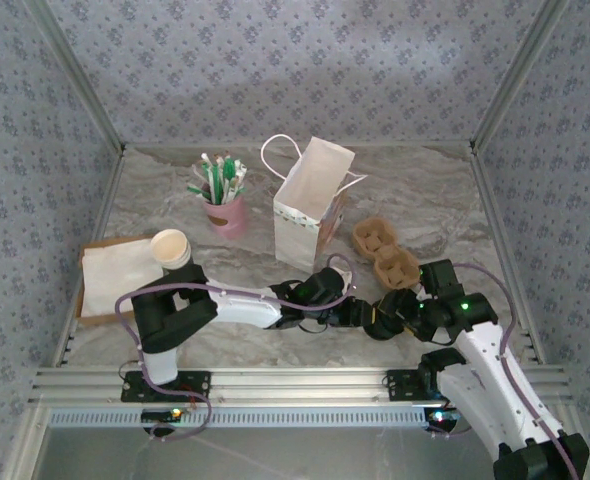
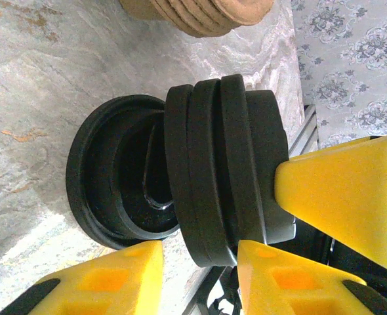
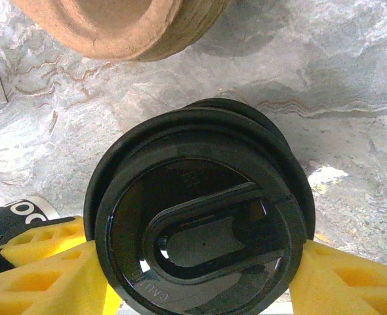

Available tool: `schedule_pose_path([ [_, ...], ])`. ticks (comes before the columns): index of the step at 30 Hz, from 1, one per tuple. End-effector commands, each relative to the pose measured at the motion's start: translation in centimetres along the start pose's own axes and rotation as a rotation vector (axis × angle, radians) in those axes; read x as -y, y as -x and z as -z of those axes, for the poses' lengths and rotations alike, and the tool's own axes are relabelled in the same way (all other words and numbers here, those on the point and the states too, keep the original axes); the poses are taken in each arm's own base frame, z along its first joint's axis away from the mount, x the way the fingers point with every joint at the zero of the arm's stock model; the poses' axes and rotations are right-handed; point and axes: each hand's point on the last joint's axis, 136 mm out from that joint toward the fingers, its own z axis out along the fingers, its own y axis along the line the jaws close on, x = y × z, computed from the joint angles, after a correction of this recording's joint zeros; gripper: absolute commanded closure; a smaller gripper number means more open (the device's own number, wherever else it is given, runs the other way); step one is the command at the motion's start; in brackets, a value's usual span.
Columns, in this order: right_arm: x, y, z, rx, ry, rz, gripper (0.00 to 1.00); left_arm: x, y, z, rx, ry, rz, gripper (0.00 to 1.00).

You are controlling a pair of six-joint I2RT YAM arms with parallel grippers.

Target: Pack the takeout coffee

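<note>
**Black lids are gripped from two sides; the cup has no lid yet.**
The stack of shiny black lids (image 3: 200,197) is pinched at its sides by the yellow fingers (image 3: 42,262) of the right gripper (image 3: 200,275), likely so it cannot slip. The left gripper (image 2: 200,266) is set at the stack's edge with fingers apart; whether they press cannot be told. One lid (image 2: 115,170) is tipped off the stack's end, perhaps to be pulled free. Past them a brown tray (image 1: 385,250) is seen. The small cream cup (image 1: 170,247) is stood at the left by a napkin (image 1: 115,275), well apart from the lids. Farther back, the white bag (image 1: 310,200) is stood open, ready to be filled.
</note>
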Motion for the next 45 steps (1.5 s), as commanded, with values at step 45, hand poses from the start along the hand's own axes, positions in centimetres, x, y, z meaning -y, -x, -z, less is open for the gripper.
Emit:
schedule_pose_path([
  [45,-1.0,-0.4,0.9,-0.051,0.111,-0.055,0.33,2.3,1.0,-0.1,0.002,-0.062,0.017,0.57],
])
